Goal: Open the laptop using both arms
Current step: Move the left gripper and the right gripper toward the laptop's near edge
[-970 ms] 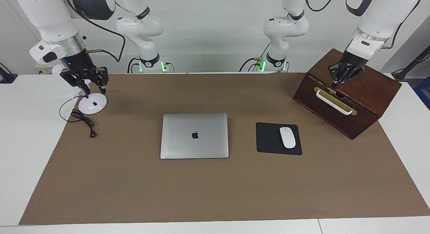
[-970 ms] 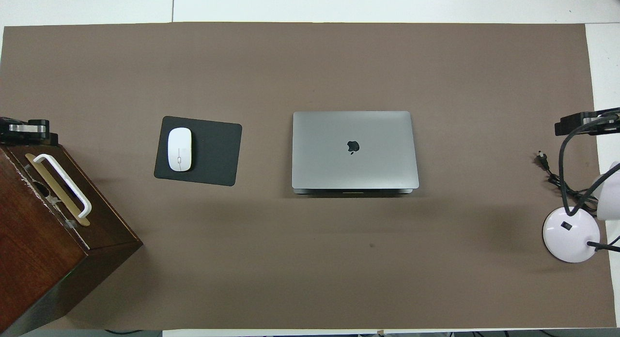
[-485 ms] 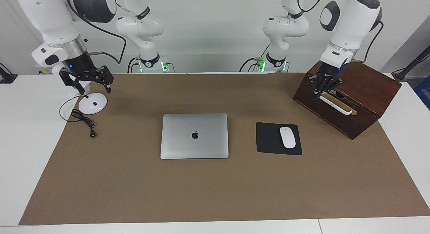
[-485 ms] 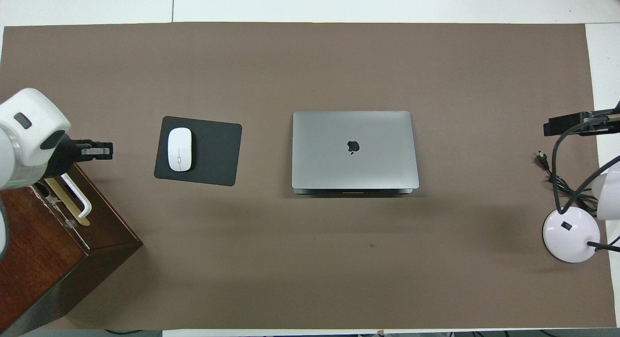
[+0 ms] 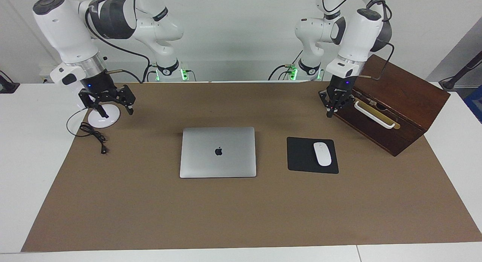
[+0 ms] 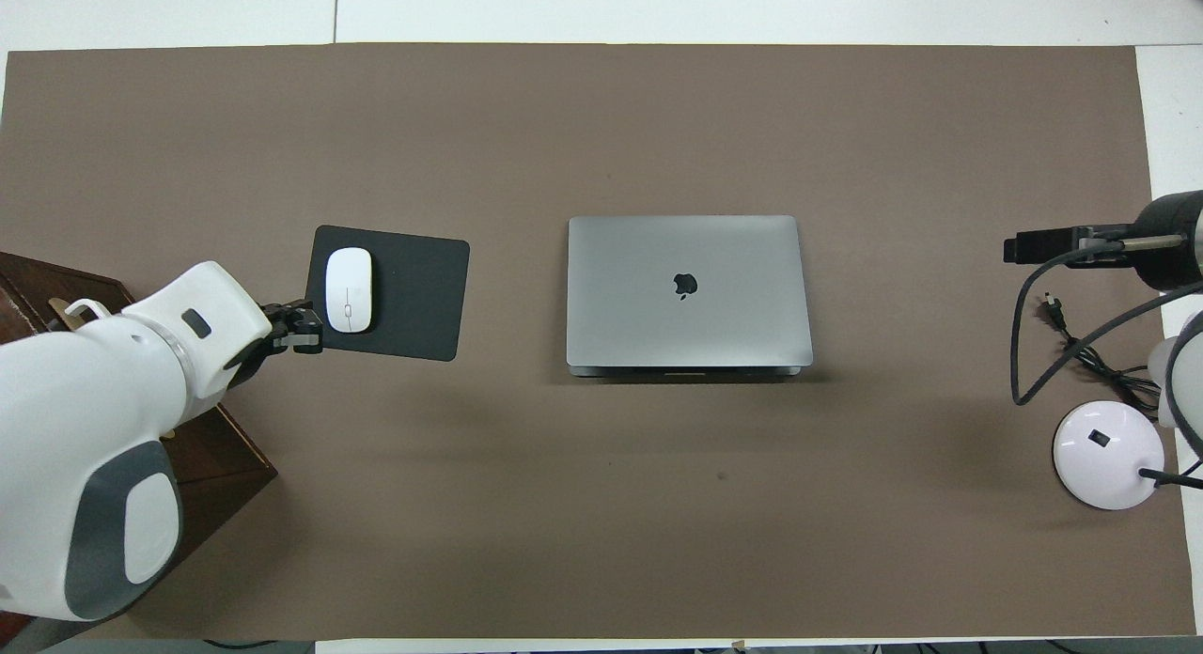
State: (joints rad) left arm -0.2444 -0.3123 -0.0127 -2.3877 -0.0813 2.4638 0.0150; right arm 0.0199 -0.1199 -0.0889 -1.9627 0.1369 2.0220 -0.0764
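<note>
The silver-grey laptop (image 5: 217, 152) lies closed on the brown mat at mid-table, with the apple logo up; it also shows in the overhead view (image 6: 688, 292). My left gripper (image 5: 330, 112) hangs in the air over the mat at the wooden box's corner, toward the left arm's end. Its fingers are together and hold nothing; it shows in the overhead view (image 6: 303, 327) at the mouse pad's edge. My right gripper (image 5: 116, 112) is open and empty over the mat beside the lamp base, toward the right arm's end; it shows in the overhead view (image 6: 1020, 250). Both are well away from the laptop.
A black mouse pad (image 5: 301, 156) with a white mouse (image 5: 322, 153) lies beside the laptop toward the left arm's end. A brown wooden box (image 5: 408, 98) with a white handle stands at that end. A white lamp base (image 5: 99, 121) and black cable (image 5: 94, 136) lie at the right arm's end.
My left gripper has left the box's handle and moved toward mid-table. My right gripper has opened wider beside the lamp base. The laptop has not moved.
</note>
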